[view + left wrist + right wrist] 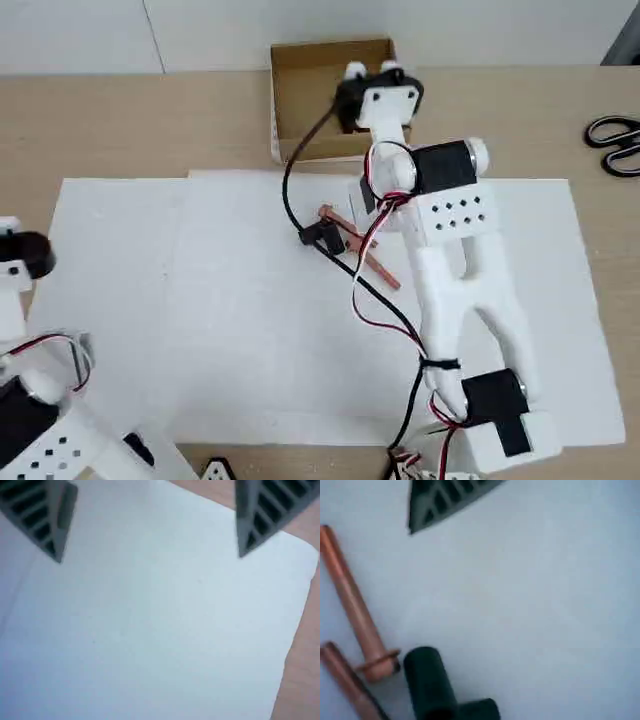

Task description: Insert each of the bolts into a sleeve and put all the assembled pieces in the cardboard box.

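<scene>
My left pincer hangs spread wide over the white sheet. I cannot tell the right pincer state. The sleeve lies at nine o'clock of the bolts.

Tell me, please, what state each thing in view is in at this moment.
Brown cardboard box: open at the top, no pieces seen in its visible part.
Two copper-coloured bolts: lying flat on the white sheet, not in any sleeve.
Black cylindrical sleeves: lying on their sides beside the bolts, no bolt in them.
Left pincer: open, holding nothing, above the sheet.
</scene>
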Available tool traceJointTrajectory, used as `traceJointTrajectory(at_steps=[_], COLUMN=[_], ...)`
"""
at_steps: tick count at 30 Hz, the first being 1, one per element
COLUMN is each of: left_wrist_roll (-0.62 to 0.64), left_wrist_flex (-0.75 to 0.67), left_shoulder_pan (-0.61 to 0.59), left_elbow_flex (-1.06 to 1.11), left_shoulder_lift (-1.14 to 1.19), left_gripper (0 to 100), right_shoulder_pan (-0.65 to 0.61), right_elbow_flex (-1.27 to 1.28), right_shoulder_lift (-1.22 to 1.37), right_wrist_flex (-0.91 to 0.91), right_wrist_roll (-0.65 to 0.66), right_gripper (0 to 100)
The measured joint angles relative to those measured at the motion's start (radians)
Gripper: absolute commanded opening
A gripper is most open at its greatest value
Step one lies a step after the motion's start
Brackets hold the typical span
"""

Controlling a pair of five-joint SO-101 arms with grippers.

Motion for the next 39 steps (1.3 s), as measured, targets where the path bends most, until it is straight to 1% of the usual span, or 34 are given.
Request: traceJointTrajectory(at_steps=[6,11,16,19,27,32,39], left_wrist_roll=[0.014,0.104,0.137,0.137,0.184,0.213,0.216], left_wrist_flex=[-0.043,-0.107,-0.127,-0.127,-0.146,-0.146,-0.147], left_shoulder_pan=[0.091,0.14,0.146,0.146,0.146,0.146,0.146], left_elbow_flex=[0.063,0.104,0.104,0.104,0.104,0.068,0.068], left_shoulder_lift=[0.002,0.002,0.002,0.002,0.002,0.002,0.002], left_gripper=[21,21,21,21,21,21,21], right_shoulder_pan=[-0.002,-0.037,-0.147,-0.189,-0.195,-0.195,-0.187], right_elbow_flex=[0.117,0.123,0.127,0.138,0.141,0.143,0.143], right_shoulder_lift=[0.083,0.132,0.135,0.157,0.242,0.255,0.255], right_wrist_flex=[-0.072,-0.115,-0.146,-0.178,-0.256,-0.282,-0.322], right_wrist_roll=[0.0,0.006,0.064,0.084,0.106,0.109,0.129], right_gripper=[15.4,15.1,15.1,15.1,15.1,15.1,15.1])
